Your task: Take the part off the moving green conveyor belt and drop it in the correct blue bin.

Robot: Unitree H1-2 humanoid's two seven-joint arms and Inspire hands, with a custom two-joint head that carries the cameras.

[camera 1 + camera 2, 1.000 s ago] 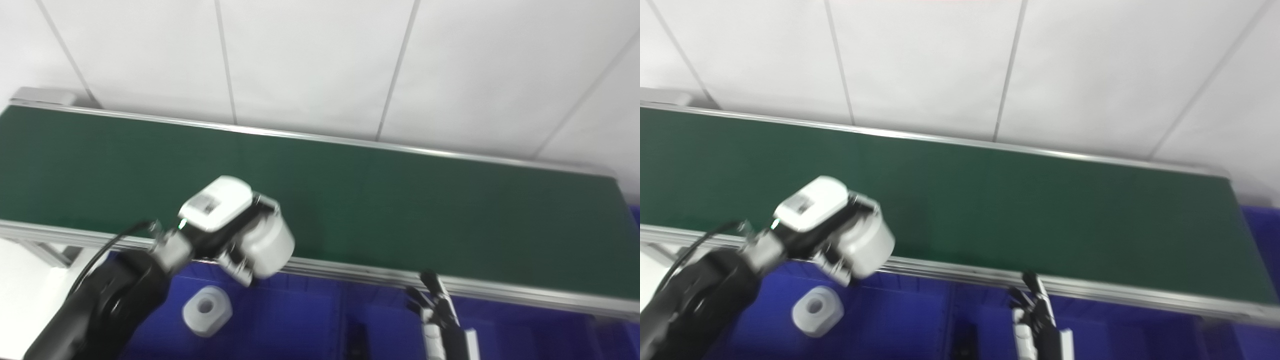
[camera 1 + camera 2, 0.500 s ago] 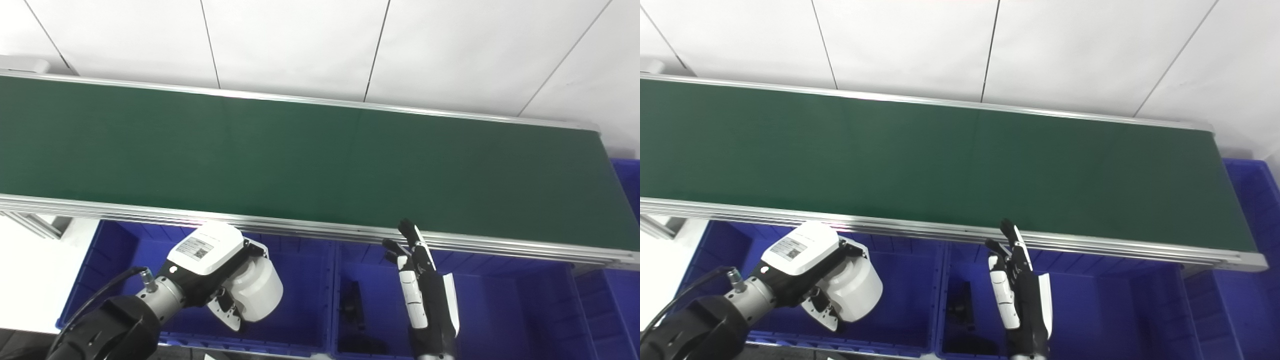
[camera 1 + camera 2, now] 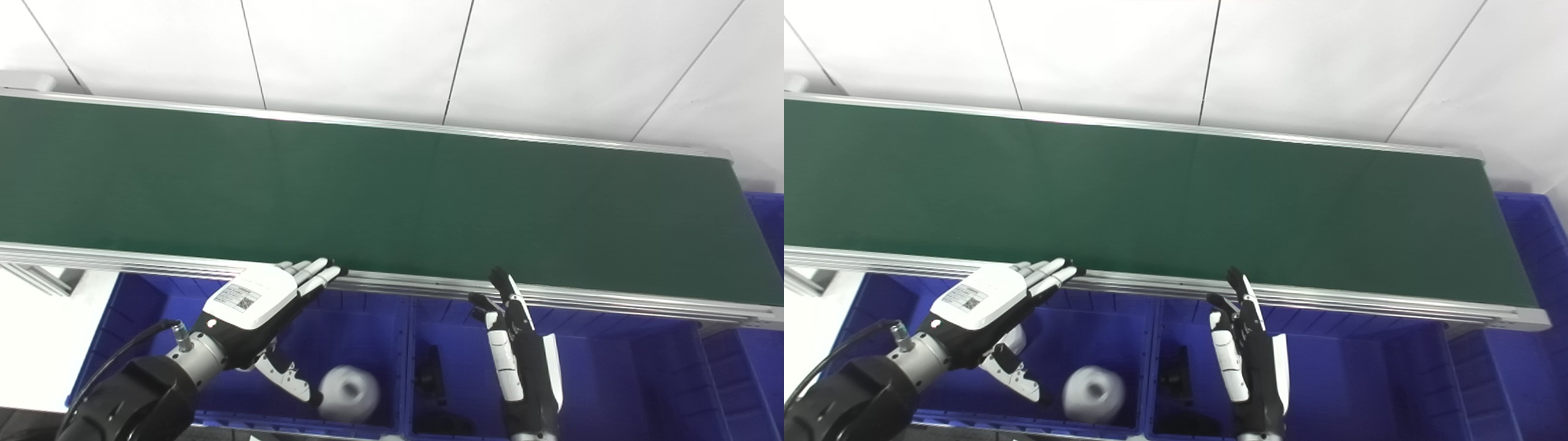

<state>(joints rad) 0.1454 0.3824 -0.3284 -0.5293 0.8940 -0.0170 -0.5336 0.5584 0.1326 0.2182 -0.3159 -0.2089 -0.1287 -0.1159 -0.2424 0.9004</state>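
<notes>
Conveyor belt point(image 3: 392, 196), dark green and framed by an aluminium rail point(image 3: 429, 288), runs across the scene with nothing on its surface. Below the near rail stand blue bins side by side: the left bin point(image 3: 141, 306) and the middle bin point(image 3: 612, 367). The part point(image 3: 349, 401), a white cylindrical piece with a recessed centre, lies on the floor of the left bin near its right wall and front edge. The left hand point(image 3: 257, 306) is held flat over that bin, palm down, holding nothing; its fingers point(image 3: 315, 272) are extended and lie close side by side, the tips reaching the near rail, while the thumb point(image 3: 285, 376) points down and outward into the bin. The part sits below and to the right of the thumb tip, just beside it; whether they touch cannot be told. The right hand point(image 3: 520, 343) stands edge-on over the middle bin, fingers straight, pointing toward the belt, slightly parted, empty. Dark objects point(image 3: 432, 373) lie in the middle bin, left of the right hand.
</notes>
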